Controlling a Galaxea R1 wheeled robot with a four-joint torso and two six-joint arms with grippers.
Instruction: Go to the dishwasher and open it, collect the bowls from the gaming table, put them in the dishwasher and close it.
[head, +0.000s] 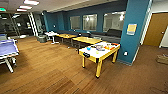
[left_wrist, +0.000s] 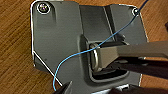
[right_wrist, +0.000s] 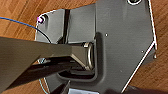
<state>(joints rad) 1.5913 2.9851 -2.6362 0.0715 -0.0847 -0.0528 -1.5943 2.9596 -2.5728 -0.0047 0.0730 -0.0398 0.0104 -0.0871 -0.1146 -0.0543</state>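
Bowls were the aim, and the blue one showed as a small bright spot on the gaming bench, near the end with the black slot. Whether either tool was spread or pressed together I could not tell; both wrist views looked down at wooden floor past the robot's own dark plate, with a thin blue wire looping across it. From there outward, the head view gave what the wrist views could not: the yellow-rimmed gaming bench stood just beside a teal pillar, with mixed small items crowded toward its pillar end. A yellow-green bowl could not be picked out among them. Plain wooden tables stood beyond it, and a blue ping-pong table lay well apart across the floor. By my judgement the robot was on its approach for the collecting step; the next move called for closing in on the bench until the bowls came within reach.
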